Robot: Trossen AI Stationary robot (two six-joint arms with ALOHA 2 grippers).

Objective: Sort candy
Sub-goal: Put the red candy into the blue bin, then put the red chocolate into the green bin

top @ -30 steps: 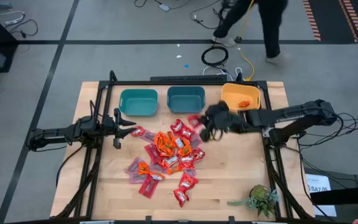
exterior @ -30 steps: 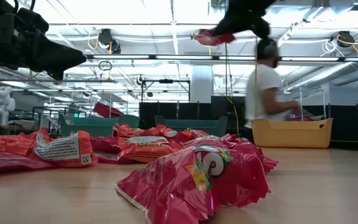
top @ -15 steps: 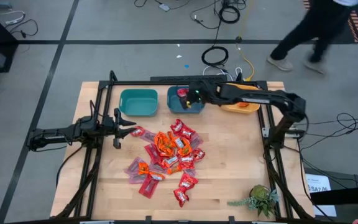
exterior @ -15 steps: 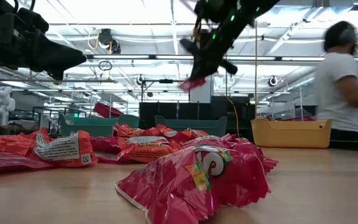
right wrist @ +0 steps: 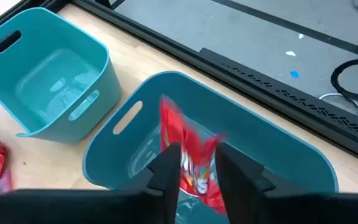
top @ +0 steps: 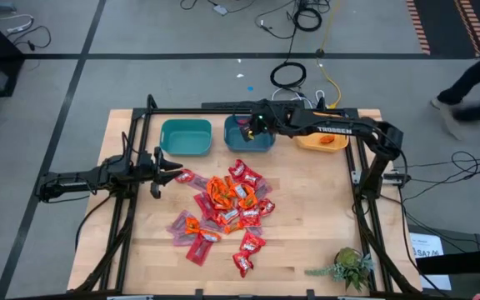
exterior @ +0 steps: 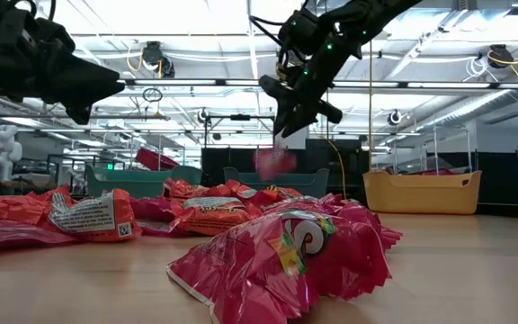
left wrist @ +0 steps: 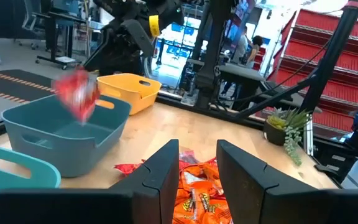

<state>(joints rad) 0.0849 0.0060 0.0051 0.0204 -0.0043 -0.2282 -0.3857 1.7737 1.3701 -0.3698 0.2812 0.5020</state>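
Observation:
A pile of red, orange and mauve candy lies in the middle of the table. My right gripper hovers open above the middle teal bin. One red candy is in the air just below its fingers and above the bin's hollow; the same candy shows blurred in the right wrist view. My left gripper waits open and level at the pile's left edge, touching nothing. A left teal bin and a yellow bin stand on either side of the middle one.
The yellow bin holds an orange candy. A small potted plant stands at the table's near right corner. Black frame rails run along the table's far, left and right sides. A person walks on the floor beyond the table.
My right gripper has swung from above the pile's far right side toward the far edge and left, until it is over the middle teal bin, carrying a red candy. It has opened and let go, and the candy now falls clear below its fingers.

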